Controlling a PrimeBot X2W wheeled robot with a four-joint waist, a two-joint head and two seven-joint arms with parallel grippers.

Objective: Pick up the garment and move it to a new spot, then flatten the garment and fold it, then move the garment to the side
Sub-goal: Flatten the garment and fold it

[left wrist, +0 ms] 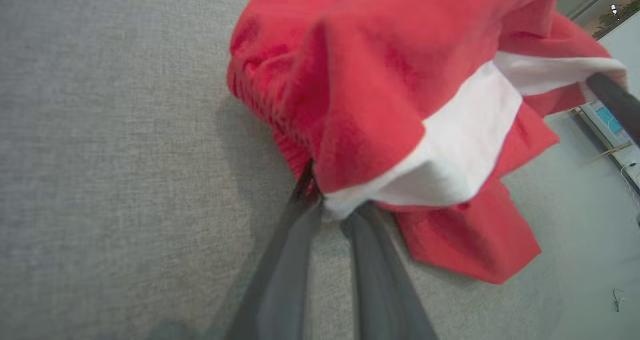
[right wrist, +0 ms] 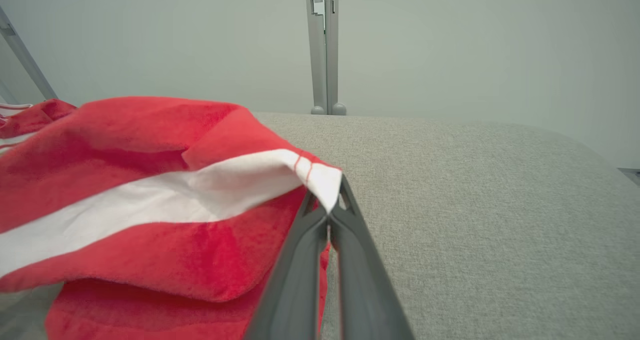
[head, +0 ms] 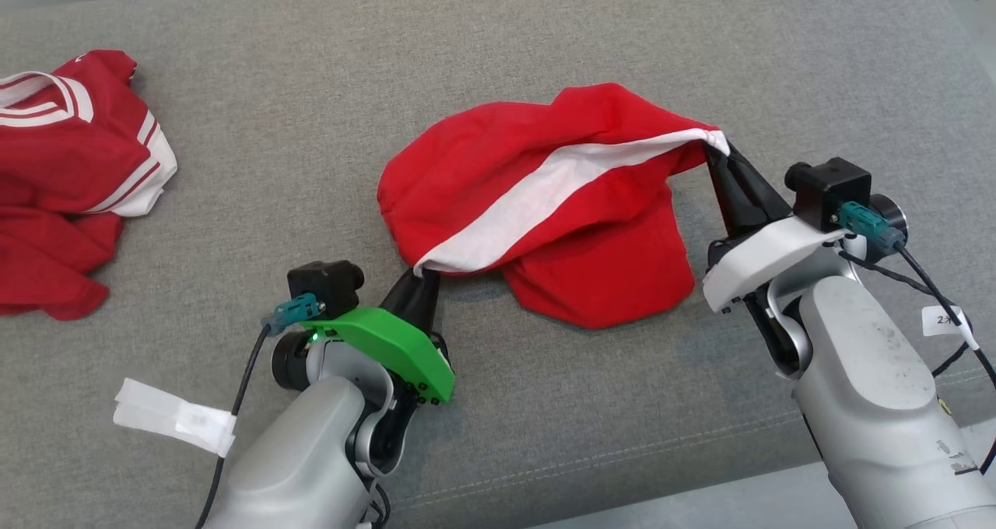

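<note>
While both grippers have it between their jaws, the red garment (head: pixel 545 202) sags between them at the middle of the head view, its lower folds resting on the grey padded surface (head: pixel 545 39).

1. Red garment: crumpled, with a broad white band (head: pixel 545 190) running from seven o'clock up to two o'clock across it. In the left wrist view the garment (left wrist: pixel 380 80) bulges above the fingertips; in the right wrist view it (right wrist: pixel 150 180) drapes toward nine o'clock.

2. Left gripper (head: pixel 424 278), green-shelled, at seven o'clock of the garment: jaws slightly open and closing on the lower end of the white band. The left wrist view shows the left gripper (left wrist: pixel 327 210) with its tips a little apart around the cloth's white edge.

3. Right gripper (head: pixel 720 152), white-shelled, at three o'clock of the garment: jaws clamped tight on the upper corner of the white band, holding that end raised off the surface. The right wrist view confirms the right gripper (right wrist: pixel 330 207) has its tips pressed together on the corner.

4. Second red garment (head: pixel 70 179), with white striped trim: lies heaped at nine o'clock of the head view, well apart from the held one.

5. White tape tag (head: pixel 175 416): on the left arm's cable, at eight o'clock.

6. Metal post (right wrist: pixel 322 45): upright beyond the surface's far edge, at twelve o'clock in the right wrist view.
</note>
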